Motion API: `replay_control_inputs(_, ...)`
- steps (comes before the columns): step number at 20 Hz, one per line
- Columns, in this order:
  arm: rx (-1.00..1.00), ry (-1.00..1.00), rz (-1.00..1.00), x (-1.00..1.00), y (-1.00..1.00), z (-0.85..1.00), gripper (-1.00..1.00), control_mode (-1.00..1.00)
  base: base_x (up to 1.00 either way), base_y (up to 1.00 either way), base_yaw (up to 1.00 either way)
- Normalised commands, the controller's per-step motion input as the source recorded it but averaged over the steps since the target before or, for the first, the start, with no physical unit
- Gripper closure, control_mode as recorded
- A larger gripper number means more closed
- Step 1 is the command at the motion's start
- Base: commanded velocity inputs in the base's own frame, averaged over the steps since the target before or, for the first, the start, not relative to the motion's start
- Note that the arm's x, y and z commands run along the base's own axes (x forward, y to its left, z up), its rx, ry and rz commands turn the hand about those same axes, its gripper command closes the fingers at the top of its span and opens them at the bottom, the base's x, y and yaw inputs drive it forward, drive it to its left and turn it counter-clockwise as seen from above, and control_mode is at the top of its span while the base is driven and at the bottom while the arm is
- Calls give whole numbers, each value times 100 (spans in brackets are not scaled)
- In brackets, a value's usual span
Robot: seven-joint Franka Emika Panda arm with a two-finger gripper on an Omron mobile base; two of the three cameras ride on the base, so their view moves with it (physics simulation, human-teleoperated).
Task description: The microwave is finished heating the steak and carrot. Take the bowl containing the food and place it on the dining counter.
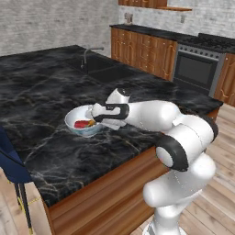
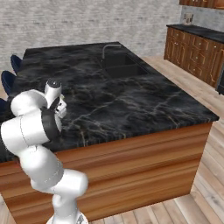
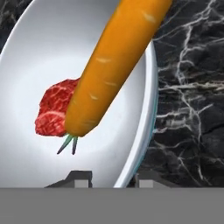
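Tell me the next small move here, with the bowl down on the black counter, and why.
Probably open the pincer and lift it off. The bowl sits on the dining counter with the steak and the carrot inside. In the hand view the two tips straddle the bowl's rim, so the grip seems not yet let go.
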Motion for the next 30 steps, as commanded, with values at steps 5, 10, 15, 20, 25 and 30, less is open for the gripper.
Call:
replay_control_inputs(5, -4, -4, -17, 100, 49, -49, 100, -100, 0, 0, 0)
replay_control_inputs(10, 0, -1, -15, 88, 22, -18, 100, -100, 0, 0, 0)
replay_control_inputs(15, 0, 5, -4, 24, 0, 4, -100, -100, 0, 0, 0)
replay_control_inputs(20, 3, 2, -5, -66, -15, 83, -100, -100, 0, 0, 0)
replay_control_inputs(25, 8, -1, -1, -100, -45, 100, -100, -100, 0, 0, 0)
replay_control_inputs(30, 4, -8, 0, -100, -47, 98, -100, -100, 0, 0, 0)
